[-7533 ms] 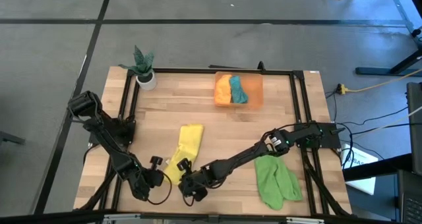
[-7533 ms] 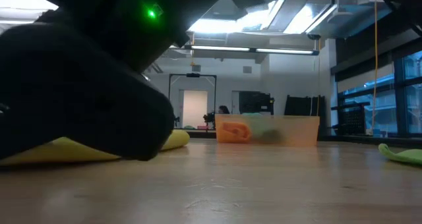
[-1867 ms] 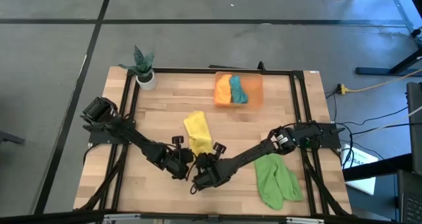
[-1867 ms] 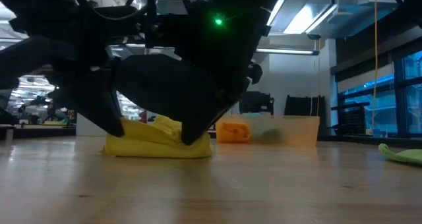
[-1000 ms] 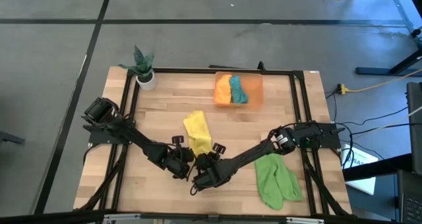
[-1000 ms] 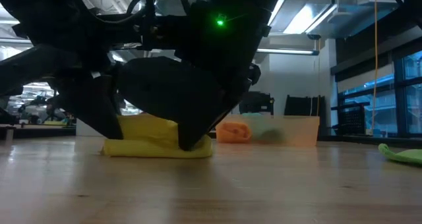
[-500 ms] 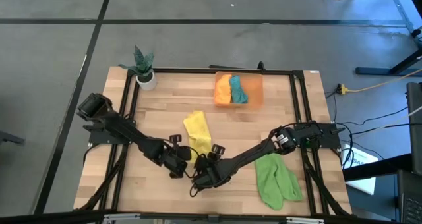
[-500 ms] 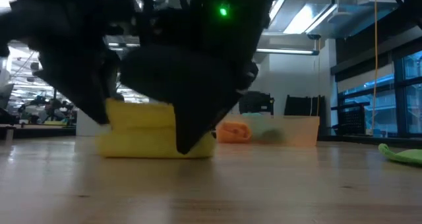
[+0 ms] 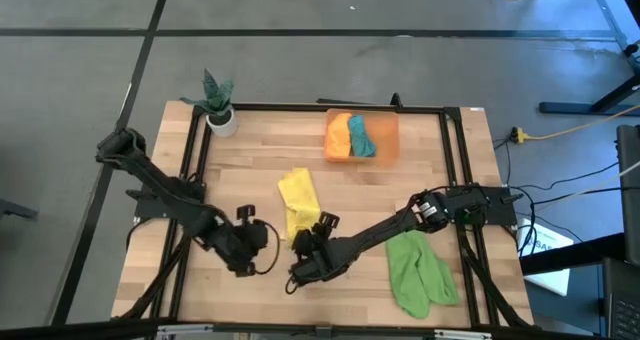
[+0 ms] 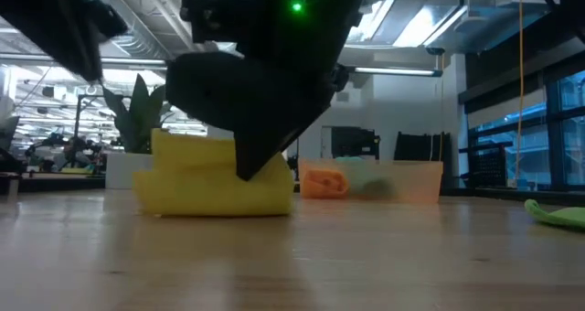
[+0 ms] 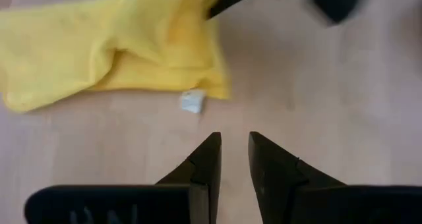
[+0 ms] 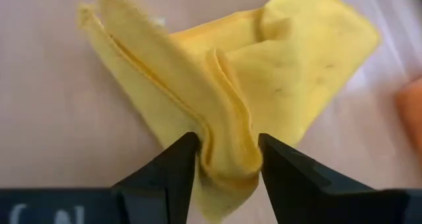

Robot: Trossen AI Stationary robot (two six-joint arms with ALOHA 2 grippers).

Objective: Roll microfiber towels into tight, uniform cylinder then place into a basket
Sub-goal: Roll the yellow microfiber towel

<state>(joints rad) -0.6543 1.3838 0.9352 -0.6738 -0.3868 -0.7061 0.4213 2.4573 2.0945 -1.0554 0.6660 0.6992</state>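
The yellow towel (image 9: 299,202) lies loosely folded on the table's middle, its near end bunched into a raised fold (image 12: 227,141). My right gripper (image 12: 227,145) is open at that near end (image 9: 303,240), one finger on either side of the fold. My left gripper (image 11: 234,140) hovers open and holds nothing, to the left of the towel (image 9: 265,245); its fingers are a narrow gap apart. The orange basket (image 9: 385,140) at the far edge holds an orange towel (image 9: 339,137) and a teal towel (image 9: 359,135). A light green towel (image 9: 418,270) lies at the near right. My right gripper has its two fingers (image 12: 186,155) on either side of the raised, several-layered fold (image 12: 231,159) at the towel's near end. Whether the pads touch it I cannot tell. The fingers slant down from the near right. The towel rests on the table.
A white pot with a green plant (image 9: 219,108) stands at the far left corner. Black frame rails (image 9: 455,170) run along the table's left, right and far sides. Bare wood shows at the near edge (image 9: 340,305).
My left gripper has let go of the yellow towel, risen, and drawn back toward the table's left edge. My right gripper has stayed at the towel's near end. That end of the towel now stands taller than it did a second ago.
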